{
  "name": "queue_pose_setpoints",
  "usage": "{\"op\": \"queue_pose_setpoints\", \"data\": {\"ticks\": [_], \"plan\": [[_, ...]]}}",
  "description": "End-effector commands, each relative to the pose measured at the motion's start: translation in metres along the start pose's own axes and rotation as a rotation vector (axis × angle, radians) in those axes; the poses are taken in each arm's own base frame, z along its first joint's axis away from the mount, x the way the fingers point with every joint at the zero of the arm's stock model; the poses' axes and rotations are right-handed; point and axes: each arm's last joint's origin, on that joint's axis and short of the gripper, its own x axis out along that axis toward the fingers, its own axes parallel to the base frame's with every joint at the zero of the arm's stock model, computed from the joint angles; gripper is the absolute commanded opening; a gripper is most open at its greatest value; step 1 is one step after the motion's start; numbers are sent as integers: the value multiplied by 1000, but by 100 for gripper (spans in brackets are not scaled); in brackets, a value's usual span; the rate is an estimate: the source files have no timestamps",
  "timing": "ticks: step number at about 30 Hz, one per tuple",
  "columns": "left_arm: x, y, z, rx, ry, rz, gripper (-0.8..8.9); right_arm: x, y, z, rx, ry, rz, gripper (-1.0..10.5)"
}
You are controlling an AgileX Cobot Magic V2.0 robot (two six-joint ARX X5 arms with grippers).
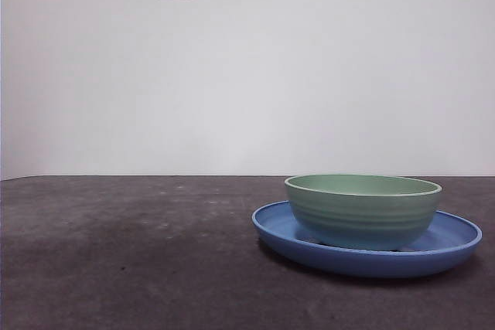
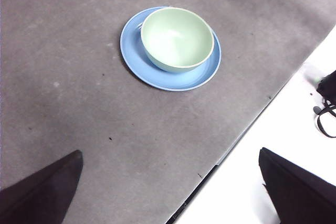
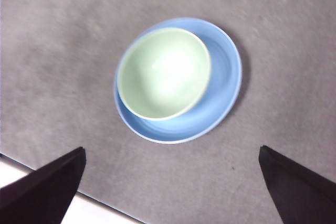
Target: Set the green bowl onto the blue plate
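Grey table [image 1: 116, 253] before me, green bowl [image 1: 362, 210] upright on blue plate [image 1: 456, 241], off-centre toward nine o'clock; both my grippers, left gripper [image 2: 170, 192] and right gripper [image 3: 170, 187], spread wide, empty, well apart from it.

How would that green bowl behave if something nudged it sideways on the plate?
The green bowl looks rigid, wide and low, so it would probably slide rather than tip. The blue plate is glossy, so sliding may come easily, though its raised rim would likely stop the bowl, which already sits off-centre in the right wrist view.
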Motion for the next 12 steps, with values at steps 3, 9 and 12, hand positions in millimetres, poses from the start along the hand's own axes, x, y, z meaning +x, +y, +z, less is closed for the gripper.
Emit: {"op": "queue_pose_setpoints", "data": {"ticks": [3, 9, 12], "plan": [[-2, -2, 2, 2, -17, -15, 633, 30, -14, 24, 5, 90, -30, 585], [-6, -2, -1, 1, -15, -16, 633, 72, -47, 49, 98, 157, -68, 566], [-8, -2, -2, 2, -24, -17, 633, 91, -69, 57, 160, 189, -81, 552]]}}
